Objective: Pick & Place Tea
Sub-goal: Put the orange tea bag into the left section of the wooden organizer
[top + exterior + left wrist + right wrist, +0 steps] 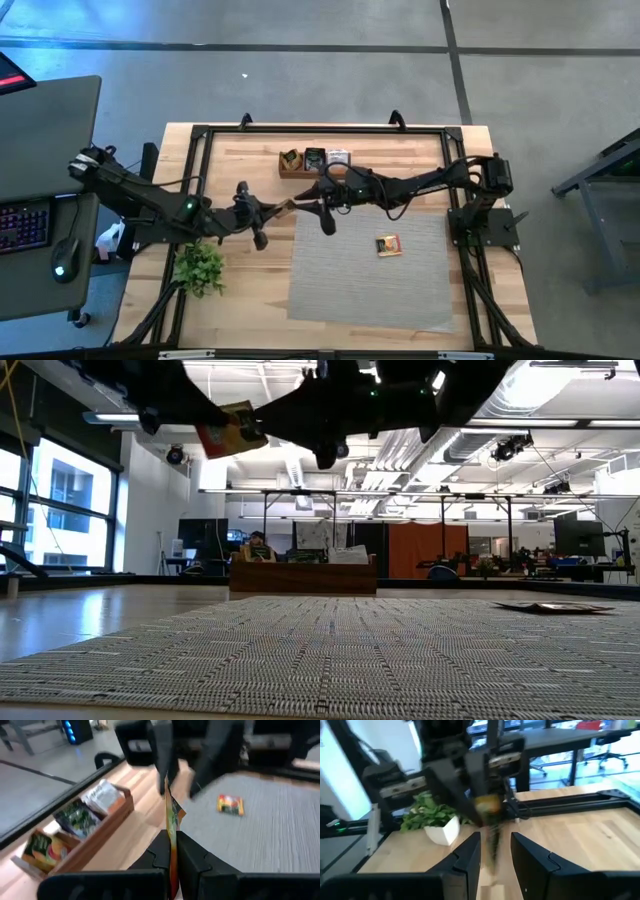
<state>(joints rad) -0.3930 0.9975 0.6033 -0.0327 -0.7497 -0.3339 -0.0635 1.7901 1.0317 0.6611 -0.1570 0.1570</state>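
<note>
- A small flat square orange-yellow tea sachet [172, 817] with red and green print hangs in mid-air, edge-on in the left wrist view, its flat faces upright.
- The left gripper [172, 851] is clenched tight on that sachet's near edge, so the sachet sticks out straight ahead of the fingertips, its length running on toward the other arm.
- The right gripper [494, 851] meets it head-on over the near edge of the grey woven mat [340, 280], its fingers parted about a quarter of the way with the sachet's far edge showing between them; whether they touch it I cannot tell.
- Ahead of the left gripper and beyond the right one, a second orange-yellow sachet [388, 245] lies flat on the mat.
- Off to the left gripper's side sits a shallow wooden tray [102, 827] with more sachets standing in it.
- Beside the left arm, a green plant in a white pot [436, 820] stands on the pale wood table [240, 300].
</note>
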